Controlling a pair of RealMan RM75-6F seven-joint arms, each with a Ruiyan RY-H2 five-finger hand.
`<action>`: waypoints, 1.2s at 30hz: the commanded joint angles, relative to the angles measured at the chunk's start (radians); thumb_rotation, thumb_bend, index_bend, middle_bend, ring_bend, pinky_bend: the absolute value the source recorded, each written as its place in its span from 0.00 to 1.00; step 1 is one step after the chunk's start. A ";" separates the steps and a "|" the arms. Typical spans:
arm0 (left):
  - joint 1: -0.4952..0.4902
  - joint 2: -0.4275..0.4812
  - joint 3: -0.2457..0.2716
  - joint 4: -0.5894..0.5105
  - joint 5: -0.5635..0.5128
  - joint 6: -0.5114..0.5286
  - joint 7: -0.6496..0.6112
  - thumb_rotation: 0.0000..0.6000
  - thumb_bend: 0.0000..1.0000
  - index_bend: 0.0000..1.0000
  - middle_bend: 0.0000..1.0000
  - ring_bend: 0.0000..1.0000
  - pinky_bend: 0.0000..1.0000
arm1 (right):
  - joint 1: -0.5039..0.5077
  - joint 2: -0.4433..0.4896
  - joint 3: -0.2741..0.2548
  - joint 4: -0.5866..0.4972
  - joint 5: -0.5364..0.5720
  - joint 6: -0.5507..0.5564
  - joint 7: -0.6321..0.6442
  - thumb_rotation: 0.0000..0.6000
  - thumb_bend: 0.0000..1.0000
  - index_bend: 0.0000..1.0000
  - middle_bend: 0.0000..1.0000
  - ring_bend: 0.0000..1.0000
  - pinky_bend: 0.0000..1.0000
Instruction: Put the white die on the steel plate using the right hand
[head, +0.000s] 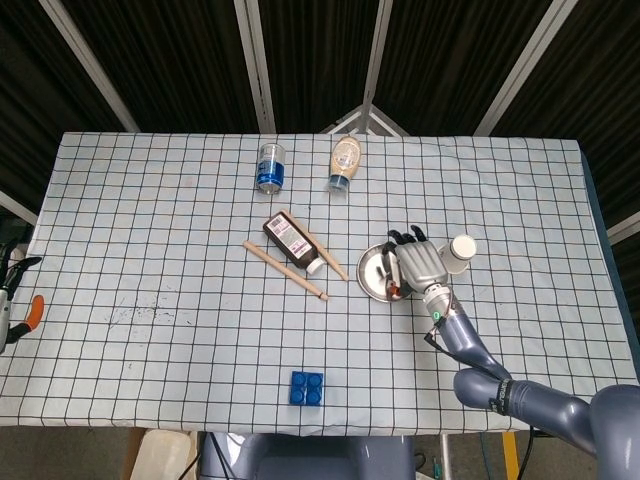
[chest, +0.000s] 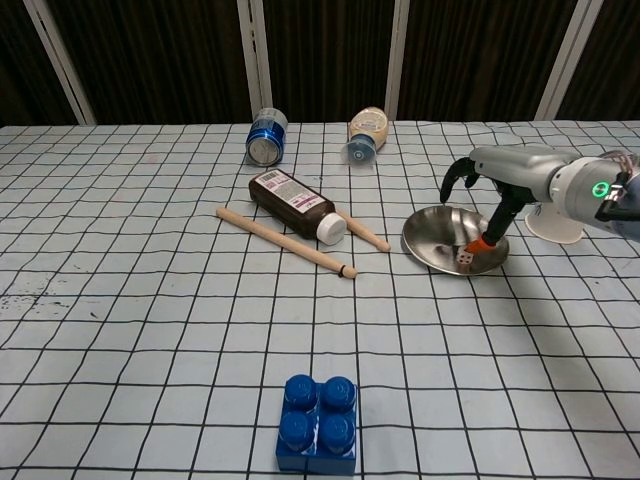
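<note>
White die (chest: 465, 259) on steel plate (chest: 432, 247) shows only from chest view

The table (chest: 150, 330) wears a white cloth ruled with a black grid. The steel plate (chest: 430, 238) is shiny silver, and the white die (chest: 465, 259) in it carries dark pips. The right hand (chest: 490, 190) is silver-grey with black fingers and an orange fingertip; a green light glows on its wrist. The can (chest: 266, 137) is blue and silver. The brown bottle (chest: 297, 204) has a white cap and a white label. The two sticks (chest: 285, 243) are pale wood. The building brick (chest: 318, 424) is blue. The cup (head: 462, 247) is white.
</note>
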 joint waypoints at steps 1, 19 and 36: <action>0.000 0.000 0.000 0.001 -0.001 -0.001 -0.001 1.00 0.64 0.21 0.00 0.00 0.12 | -0.007 0.011 0.007 -0.010 -0.002 0.020 0.003 1.00 0.07 0.17 0.16 0.19 0.00; 0.000 -0.001 0.006 -0.008 0.009 0.002 0.007 1.00 0.64 0.21 0.00 0.00 0.12 | -0.114 0.226 0.007 -0.102 0.003 0.108 0.031 1.00 0.07 0.21 0.17 0.22 0.00; -0.003 -0.005 0.003 -0.003 -0.004 -0.010 0.022 1.00 0.64 0.21 0.00 0.00 0.12 | -0.092 0.173 -0.002 0.017 0.008 0.028 0.071 1.00 0.07 0.27 0.25 0.24 0.00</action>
